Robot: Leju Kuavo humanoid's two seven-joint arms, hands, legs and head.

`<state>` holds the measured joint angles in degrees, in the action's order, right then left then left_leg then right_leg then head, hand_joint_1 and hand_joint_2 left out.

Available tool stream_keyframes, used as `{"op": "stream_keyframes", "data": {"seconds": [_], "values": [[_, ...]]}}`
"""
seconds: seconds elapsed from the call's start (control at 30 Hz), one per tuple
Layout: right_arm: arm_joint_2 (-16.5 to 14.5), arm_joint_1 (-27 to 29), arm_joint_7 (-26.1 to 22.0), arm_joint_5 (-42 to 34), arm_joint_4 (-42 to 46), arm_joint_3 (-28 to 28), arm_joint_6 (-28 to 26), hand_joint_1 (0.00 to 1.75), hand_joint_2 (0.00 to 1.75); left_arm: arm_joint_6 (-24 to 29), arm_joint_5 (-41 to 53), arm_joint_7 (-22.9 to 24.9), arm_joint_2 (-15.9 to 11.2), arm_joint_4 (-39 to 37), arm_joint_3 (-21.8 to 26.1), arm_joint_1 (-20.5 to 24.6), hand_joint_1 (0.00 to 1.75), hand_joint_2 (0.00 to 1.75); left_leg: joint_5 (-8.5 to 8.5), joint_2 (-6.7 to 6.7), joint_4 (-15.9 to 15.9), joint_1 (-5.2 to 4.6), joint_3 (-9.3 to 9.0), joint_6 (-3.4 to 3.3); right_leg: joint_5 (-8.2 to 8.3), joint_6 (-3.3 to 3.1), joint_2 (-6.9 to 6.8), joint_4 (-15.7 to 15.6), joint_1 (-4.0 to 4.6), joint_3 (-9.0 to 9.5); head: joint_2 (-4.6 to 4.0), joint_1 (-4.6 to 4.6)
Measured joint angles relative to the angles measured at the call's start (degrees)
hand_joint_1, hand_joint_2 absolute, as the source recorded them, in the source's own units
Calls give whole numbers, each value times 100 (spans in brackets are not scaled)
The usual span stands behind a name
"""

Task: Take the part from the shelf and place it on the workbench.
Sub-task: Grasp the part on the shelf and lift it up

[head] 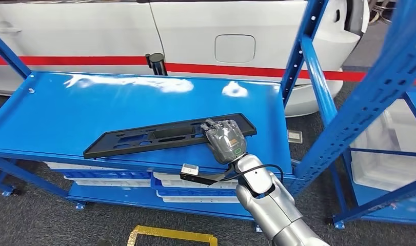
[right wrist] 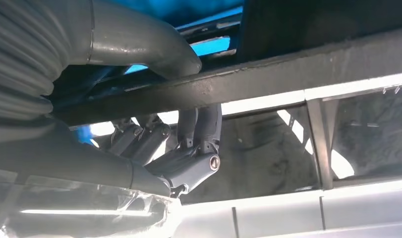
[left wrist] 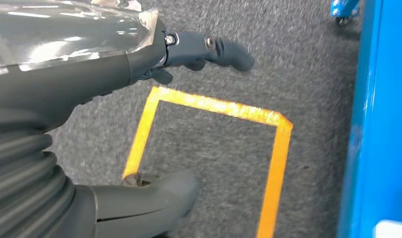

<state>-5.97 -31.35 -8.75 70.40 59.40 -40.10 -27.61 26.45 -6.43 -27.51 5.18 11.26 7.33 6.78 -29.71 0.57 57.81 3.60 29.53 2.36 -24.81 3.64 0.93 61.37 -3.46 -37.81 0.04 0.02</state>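
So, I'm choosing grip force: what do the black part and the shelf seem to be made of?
Part: looks like moulded plastic, matte black with a slightly grainy face, thin and flat with cut-out slots. The right hand grips its right end.

Shelf: looks like sheet metal painted glossy blue; ceiling lights reflect on its surface, and the uprights have punched holes. Likely slick under the part.

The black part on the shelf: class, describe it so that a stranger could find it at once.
Find the blue shelf in front of the white car. On its top deck lies a long, flat black part with slotted cut-outs; the right robot hand grips its right end. Nothing else there is black and flat.
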Motion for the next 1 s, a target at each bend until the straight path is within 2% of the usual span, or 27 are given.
{"op": "stream_keyframes", "data": {"seconds": [0.07,0.1,0.13,0.2,0.23,0.27,0.3,0.37,0.4,0.43,0.47,0.53,0.57,0.6,0.67,0.7,0.73,0.77,0.8,0.83,0.87,0.9,0.93,0.97,1.0], "values": [[-10,2,3,3,-1,2,-11,175,175,-1,1,5,-2,-2,0,-11,0,175,-81,3,69,29,54,6,30,-90,-5,33,16,-60,0,-56],[-16,-1,6,7,-1,2,-12,175,175,-2,1,5,-2,-3,1,-13,0,175,-221,0,226,32,120,-1,52,-130,-10,32,26,-85,0,-70],[-21,-3,13,12,-1,2,-12,175,175,-3,4,2,-2,-3,0,-12,0,175,-424,-3,499,17,233,-14,76,-171,-15,28,49,-113,0,-85],[-25,-1,33,30,-1,2,-9,175,175,-7,15,-11,-3,-3,1,-12,0,175,-858,-8,1242,-35,534,-60,136,-258,-25,25,115,-188,0,-102],[-25,3,44,41,-1,2,-6,175,175,-10,21,-17,-3,-3,1,-13,0,175,-979,-9,1512,-69,633,-101,173,-298,-28,25,160,-235,0,-108],[-24,6,52,52,-1,2,-2,175,175,-14,26,-24,-3,-3,1,-14,0,175,-998,-11,1594,-112,639,-168,216,-333,-28,24,210,-285,0,-110],[-24,6,60,60,1,2,4,175,175,-18,30,-28,-2,-3,1,-12,0,175,-919,-14,1449,-168,525,-268,265,-362,-25,20,262,-336,0,-109],[-29,2,75,74,14,4,17,175,175,-22,39,-35,-19,1,1,8,0,175,-684,-29,770,-320,78,-555,387,-404,-17,-18,343,-408,0,-100],[-29,3,86,85,25,7,28,175,175,-22,45,-38,-23,5,0,21,0,175,-593,-37,466,-391,-77,-692,451,-405,-13,-57,376,-417,-1,-68],[-32,2,100,96,39,8,40,175,175,-20,53,-42,-37,10,-1,35,0,175,-527,-48,269,-454,-160,-794,513,-384,-13,-102,373,-413,-1,-44],[-37,5,120,113,53,8,56,175,175,-18,62,-46,-49,15,-1,46,0,175,-480,-56,188,-496,-152,-853,574,-344,-15,-159,349,-398,-1,-25],[-37,14,156,150,70,14,80,175,175,-15,83,-51,-56,20,-1,56,0,175,-270,-62,32,-530,-120,-902,714,-252,-10,-299,317,-379,0,-42],[-33,26,174,173,77,18,87,175,175,-17,90,-50,-52,21,-1,56,0,175,-135,-57,-78,-519,-110,-902,717,-235,-12,-342,322,-390,0,-52],[-25,37,185,192,84,25,95,175,175,-23,96,-50,-49,21,0,55,0,175,14,-48,-192,-498,-90,-909,604,-251,-14,-304,332,-429,0,-52],[-4,50,207,219,96,39,121,175,175,-40,105,-49,-26,21,1,53,0,175,259,-20,-316,-462,11,-850,66,-310,-21,160,318,-558,0,-39],[6,56,211,233,100,45,137,175,175,-44,109,-49,-13,21,1,52,0,175,342,-8,-326,-448,81,-819,-204,-310,-23,528,292,-624,0,-33],[16,67,215,246,102,49,152,175,175,-44,113,-49,3,21,1,49,0,175,413,4,-322,-429,158,-761,-366,-264,-25,897,261,-654,0,-32],[24,83,216,259,103,50,163,175,175,-41,113,-49,16,21,1,46,0,175,476,14,-311,-405,237,-708,-391,-178,-30,1127,227,-614,0,-29],[30,98,217,271,105,50,173,175,175,-38,114,-49,27,21,1,43,0,175,533,24,-295,-377,318,-657,-344,-78,-37,1191,195,-492,0,-27],[34,107,218,277,111,50,178,175,175,-37,114,-49,35,21,1,41,0,175,580,33,-259,-348,407,-607,-262,18,-49,1036,161,-260,0,-24],[35,108,219,282,123,51,179,175,175,-36,115,-49,39,21,1,41,0,175,610,40,-201,-325,492,-564,-226,86,-67,696,133,43,0,-19],[32,103,222,290,141,52,179,175,175,-34,118,-50,41,21,1,44,0,175,623,44,-124,-315,581,-523,-277,103,-76,308,139,351,0,-12],[31,98,227,298,161,56,179,175,175,-31,122,-50,43,21,1,45,0,175,636,47,-48,-315,653,-482,-350,87,-87,-5,150,569,0,-11],[30,98,237,308,178,62,179,175,175,-27,126,-50,44,21,1,44,0,175,652,46,12,-320,706,-447,-428,46,-90,-194,170,686,0,-12],[29,102,245,317,189,67,179,175,175,-23,130,-50,45,21,1,40,0,175,676,44,43,-321,743,-409,-466,-7,-88,-258,194,718,0,-18]]}}
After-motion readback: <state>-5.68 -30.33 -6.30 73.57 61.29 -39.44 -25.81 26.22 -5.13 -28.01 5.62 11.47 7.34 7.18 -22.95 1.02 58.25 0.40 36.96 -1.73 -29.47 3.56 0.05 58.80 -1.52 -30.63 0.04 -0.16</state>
